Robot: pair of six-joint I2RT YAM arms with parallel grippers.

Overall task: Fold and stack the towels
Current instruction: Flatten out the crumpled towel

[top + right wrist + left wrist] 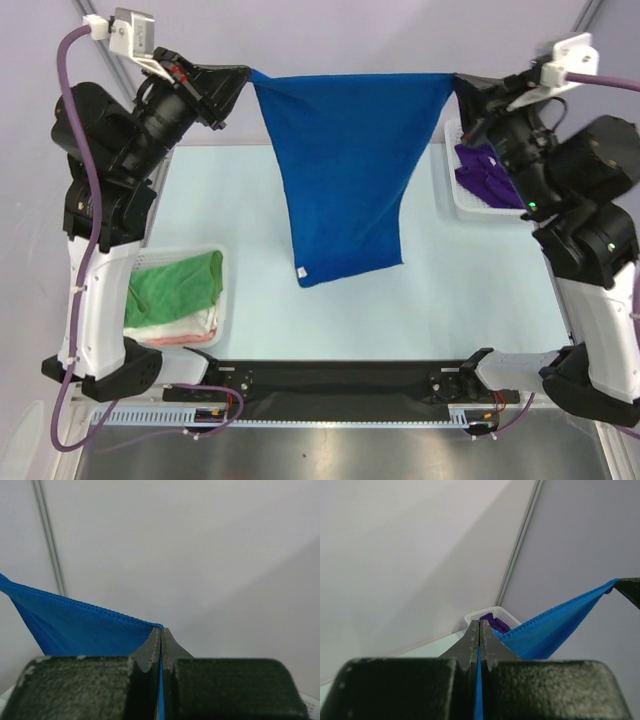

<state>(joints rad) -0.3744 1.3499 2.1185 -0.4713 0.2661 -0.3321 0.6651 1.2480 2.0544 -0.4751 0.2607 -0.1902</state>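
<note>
The blue towel [345, 170] hangs in the air above the table [480, 280], its top edge stretched level between the two grippers, its long axis running down to a narrower bottom hem. The left gripper [243, 78] is clamped on the top left corner; the right gripper [462, 82] is clamped on the top right corner. Both arms are raised high, wrists turned inward toward each other. The left basket [228, 290] holds a green towel [175, 285] over pinkish and white cloth. The right basket [447, 170] holds a purple towel [485, 170].
</note>
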